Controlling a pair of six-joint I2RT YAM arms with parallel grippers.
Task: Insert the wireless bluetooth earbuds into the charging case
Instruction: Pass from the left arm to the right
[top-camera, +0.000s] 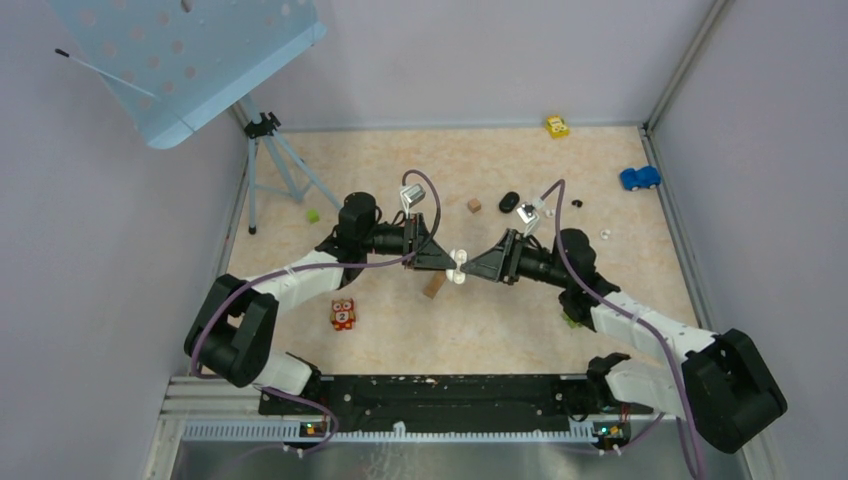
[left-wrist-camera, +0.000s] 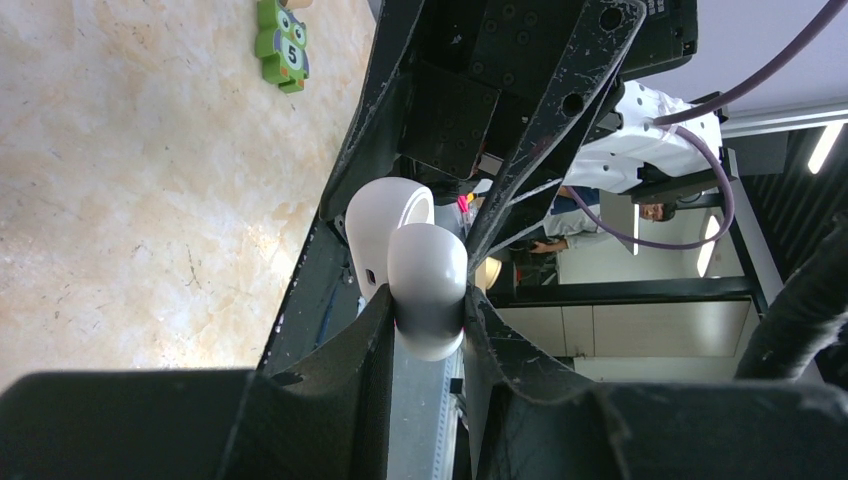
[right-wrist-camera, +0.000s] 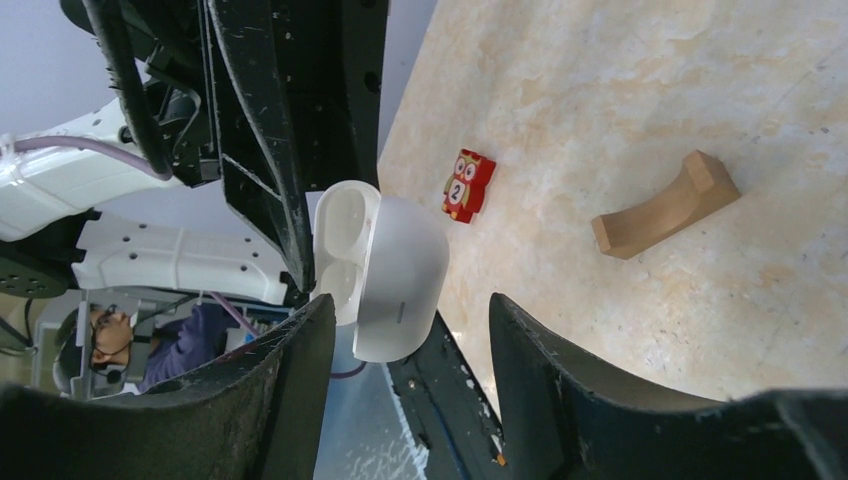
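Top view: left claw (top-camera: 450, 262) and right claw (top-camera: 472, 270) meet nose to nose over the counter (top-camera: 480, 330). Left wrist: that claw grips the white charging case (left-wrist-camera: 425, 290), lid open. Right wrist: the right claw's fingers (right-wrist-camera: 540, 370) are spread wide, with the case between them.

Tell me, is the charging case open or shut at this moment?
Open. In the right wrist view the charging case shows its halves hinged apart, a hollow inside exposed; the left gripper clamps it.
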